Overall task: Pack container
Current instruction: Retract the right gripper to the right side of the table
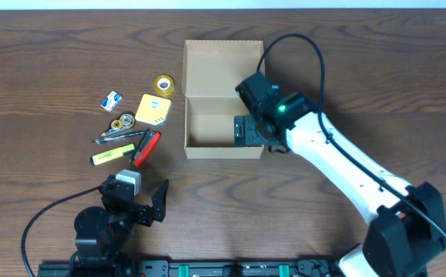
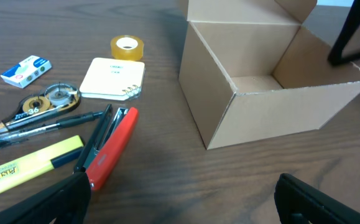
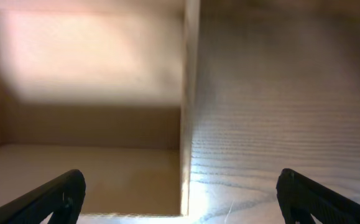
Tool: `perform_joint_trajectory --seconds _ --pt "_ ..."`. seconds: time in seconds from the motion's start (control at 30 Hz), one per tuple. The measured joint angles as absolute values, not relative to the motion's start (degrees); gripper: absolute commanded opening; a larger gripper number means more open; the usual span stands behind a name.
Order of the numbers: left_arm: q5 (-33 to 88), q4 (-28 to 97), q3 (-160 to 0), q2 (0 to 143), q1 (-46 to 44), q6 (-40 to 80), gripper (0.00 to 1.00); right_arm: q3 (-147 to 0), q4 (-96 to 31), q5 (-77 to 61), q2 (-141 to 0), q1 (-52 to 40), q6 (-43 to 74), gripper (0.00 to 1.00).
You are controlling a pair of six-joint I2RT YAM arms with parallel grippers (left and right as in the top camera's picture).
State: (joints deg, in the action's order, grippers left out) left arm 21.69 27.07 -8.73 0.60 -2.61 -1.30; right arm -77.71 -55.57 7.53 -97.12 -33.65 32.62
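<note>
The tan cardboard container [image 1: 221, 123] stands open at the table's middle, its flap lid [image 1: 221, 68] laid back; it also shows in the left wrist view [image 2: 273, 106], and its inside looks empty. My right gripper [image 1: 247, 131] is open and above the container's right wall [image 3: 189, 106]. My left gripper [image 1: 147, 201] is open and empty near the front edge, with a red stapler [image 2: 108, 148] just ahead of its left finger.
Left of the container lie a yellow highlighter [image 1: 113, 156], pens [image 1: 121, 135], a correction tape [image 1: 122, 121], a cream-yellow pad [image 1: 152, 109], a roll of tape [image 1: 163, 85] and a small blue-white box [image 1: 113, 101].
</note>
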Motion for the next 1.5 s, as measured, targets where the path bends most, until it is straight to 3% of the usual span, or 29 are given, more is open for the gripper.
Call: perform_joint_trajectory --seconds 0.43,0.93,1.17,1.5 --pt "21.69 27.07 -8.73 0.6 -2.61 -1.32 0.95 -97.62 -70.81 8.05 -96.31 -33.65 28.51 0.99" --pt "21.69 27.07 -8.73 0.6 -2.61 -1.3 0.95 -100.42 -78.22 2.81 -72.1 -29.61 13.5 0.99" --pt "21.69 27.09 -8.73 0.6 -2.61 -1.3 0.95 -100.4 -88.4 -6.24 -71.83 -24.71 7.66 0.99" --pt "22.09 27.09 -8.73 0.6 -2.61 -1.02 0.95 -100.4 -89.38 -8.14 -71.9 -24.69 6.24 0.99"
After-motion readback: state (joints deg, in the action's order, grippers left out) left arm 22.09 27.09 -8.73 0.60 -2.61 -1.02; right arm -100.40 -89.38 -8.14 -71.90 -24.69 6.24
